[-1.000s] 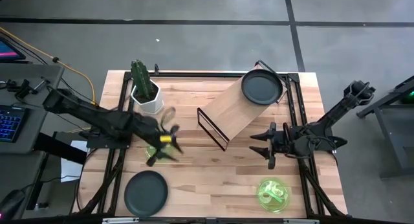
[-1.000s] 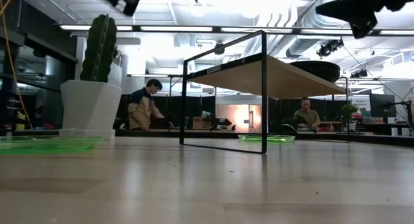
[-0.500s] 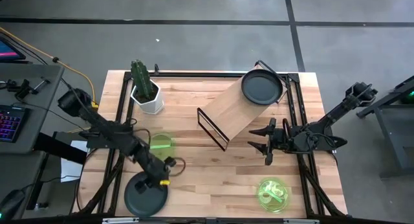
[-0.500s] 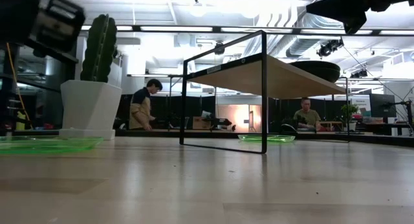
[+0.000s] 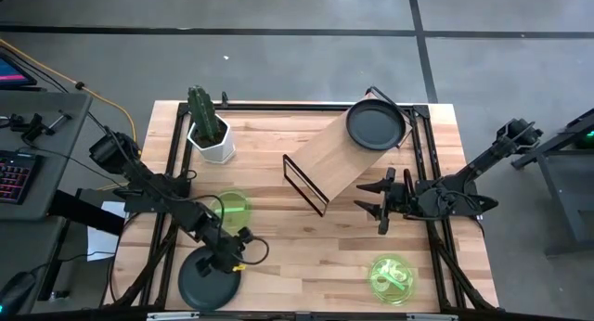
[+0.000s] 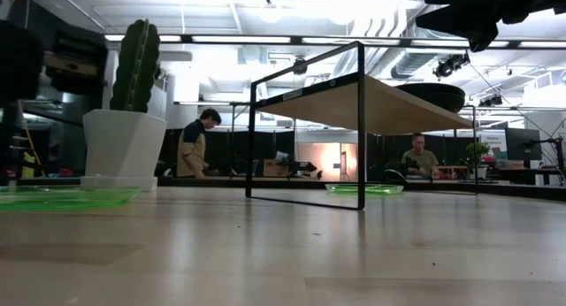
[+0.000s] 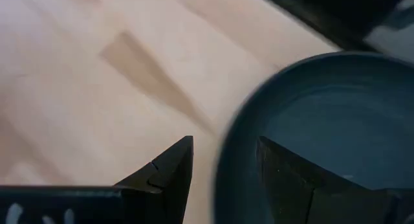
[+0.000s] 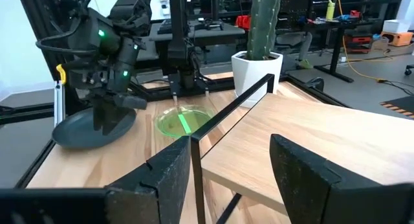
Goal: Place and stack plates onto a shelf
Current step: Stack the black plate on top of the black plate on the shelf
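Note:
A matte dark plate (image 5: 206,276) lies flat on the table by its near edge. My left gripper (image 5: 234,256) is open over that plate's right rim. In the left wrist view one finger (image 7: 174,169) stands outside the rim (image 7: 233,153) and the other (image 7: 284,172) inside it. A second dark plate (image 5: 376,124) sits on the far end of the wooden shelf (image 5: 339,159). One green plate (image 5: 230,210) lies near the cactus and another (image 5: 392,276) at the near right. My right gripper (image 5: 374,208) hangs open beside the shelf's right side.
A white pot with a cactus (image 5: 209,126) stands at the far left of the table. The shelf lies slantwise across the middle on thin black legs (image 6: 361,129). Bare wood shows between the near dark plate and the near green plate. People sit in the room behind.
My left gripper has swung from above the green plate by the cactus toward the table's near edge. It has come down over the right rim of the near dark plate. My right gripper has edged slightly toward the shelf. No plate has moved.

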